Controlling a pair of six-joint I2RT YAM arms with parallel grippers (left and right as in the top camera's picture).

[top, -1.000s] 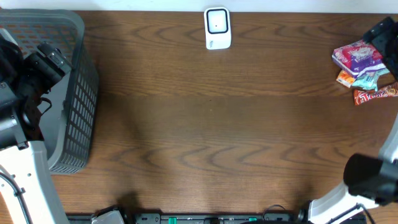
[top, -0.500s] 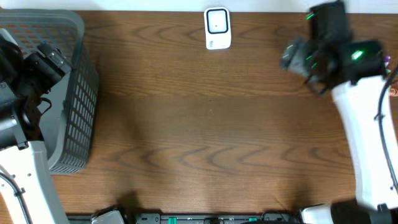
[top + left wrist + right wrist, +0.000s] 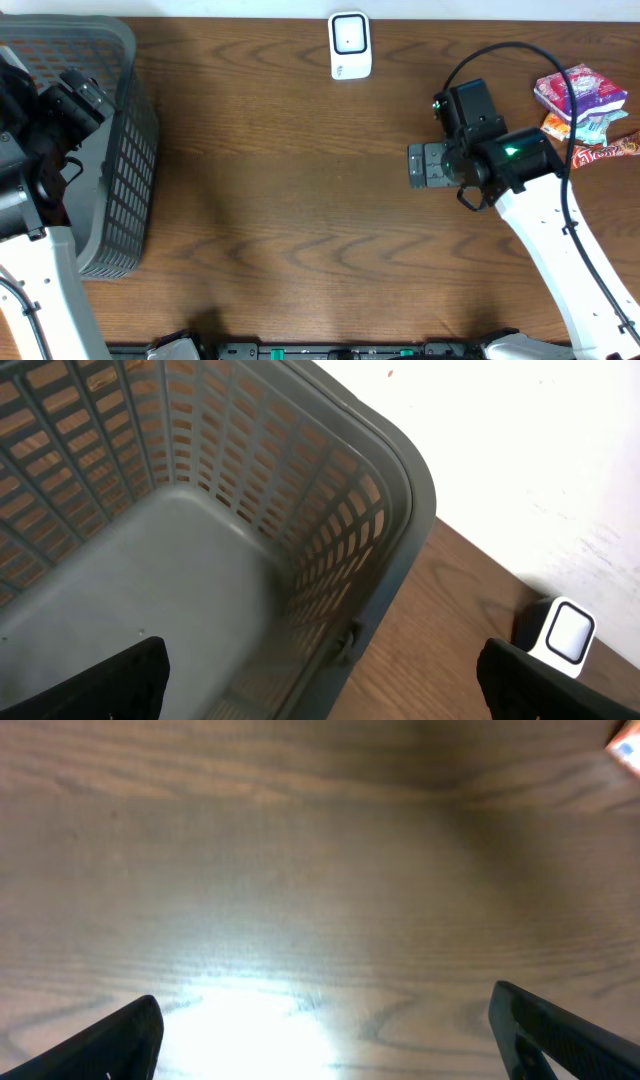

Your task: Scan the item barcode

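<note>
Two sets of jaws stand spread wide, neither pinching anything. My right gripper (image 3: pixel 425 165) hangs over the bare brown wooden table (image 3: pixel 300 200), right of centre, with its fingers pointing left. The small pile of colourful foil snack packets (image 3: pixel 583 105) lies at the far right edge of the table, well apart from those jaws and on the other side of the arm. The white boxy barcode scanner (image 3: pixel 350 45) stands at the far edge, near the middle. My left gripper (image 3: pixel 335 685) hovers over the grey slatted plastic basket (image 3: pixel 135 180) at the left. Its wrist view shows the basket floor below and the scanner off to the right.
</note>
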